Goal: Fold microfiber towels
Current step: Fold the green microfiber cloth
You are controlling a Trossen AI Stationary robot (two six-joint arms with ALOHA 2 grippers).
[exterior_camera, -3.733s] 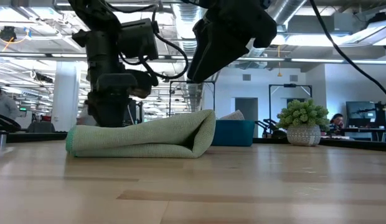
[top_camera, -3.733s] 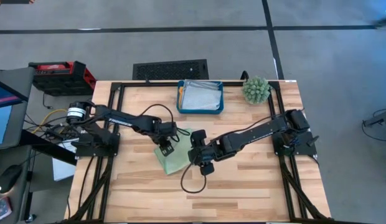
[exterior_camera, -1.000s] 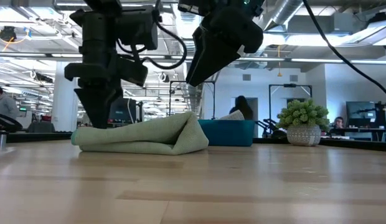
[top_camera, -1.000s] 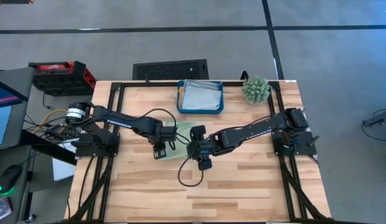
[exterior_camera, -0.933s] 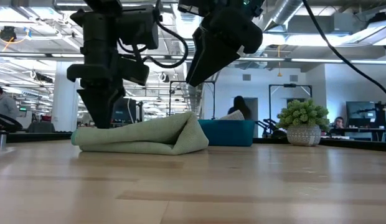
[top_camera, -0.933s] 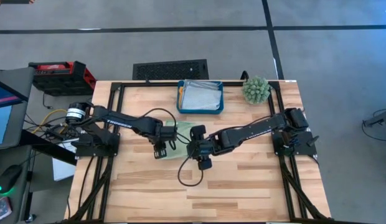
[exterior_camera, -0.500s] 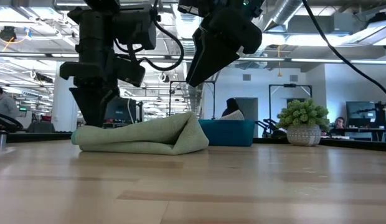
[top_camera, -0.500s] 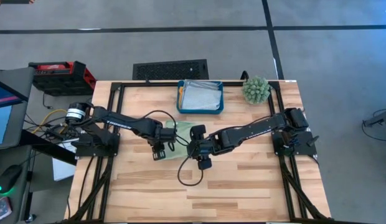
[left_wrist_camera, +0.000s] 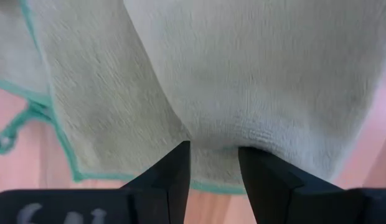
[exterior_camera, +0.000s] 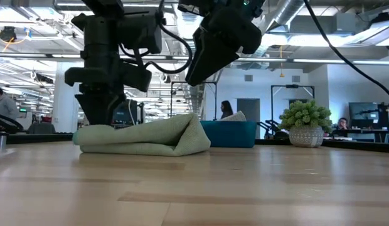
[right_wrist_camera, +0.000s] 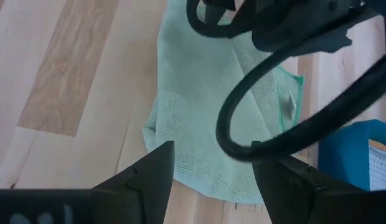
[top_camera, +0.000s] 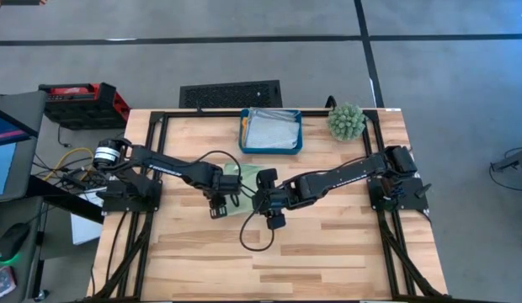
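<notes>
Left gripper (exterior_camera: 99, 119): jaws standing narrowly apart, tips pressing down on the left end of the green towel (exterior_camera: 141, 138); whether cloth is pinched between them cannot be told. Fingers pointing straight down; the left arm (top_camera: 164, 164) reaching in from the bench's left edge, elbow high, wrist bent downward.

Right gripper (exterior_camera: 196, 74): jaws standing wide, holding nothing, hanging above the towel's right end, clear of it. Fingers slanting down toward the towel; the right arm (top_camera: 345, 175) stretching in from the right edge toward mid-bench.

Green towel (top_camera: 244, 181): lying folded and bunched near the middle of the bench (top_camera: 345, 252), between the two grippers, its right end humping up into a ridge.

Teal tray (top_camera: 271, 131): sitting at the far edge, holding pale towels (top_camera: 269, 130).

Plant (top_camera: 346, 121): standing by the far right corner.
</notes>
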